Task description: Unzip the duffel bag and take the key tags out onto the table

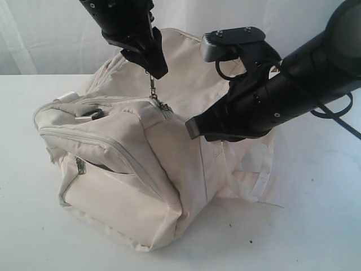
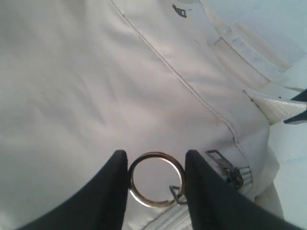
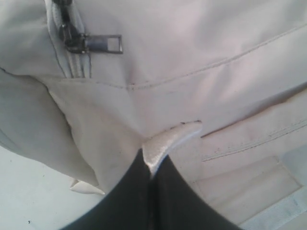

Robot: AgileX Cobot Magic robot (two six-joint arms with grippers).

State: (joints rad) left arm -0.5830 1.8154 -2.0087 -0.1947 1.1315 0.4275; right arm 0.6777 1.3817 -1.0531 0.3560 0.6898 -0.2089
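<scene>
Unzipping stage: my left gripper (image 2: 156,163) pinches the round metal pull ring (image 2: 136,194), right gripper (image 3: 152,165) clamps the cream fabric duffel bag (image 1: 141,164); next I'd drag that ring along.

The duffel bag (image 1: 130,169) lies on the table (image 1: 304,226), the left gripper (image 1: 157,72) above its top with the zipper ring (image 2: 156,155) between its jaws (touching both), the right gripper (image 1: 192,129) at its right side, pinching a strap tab (image 3: 168,141).
</scene>
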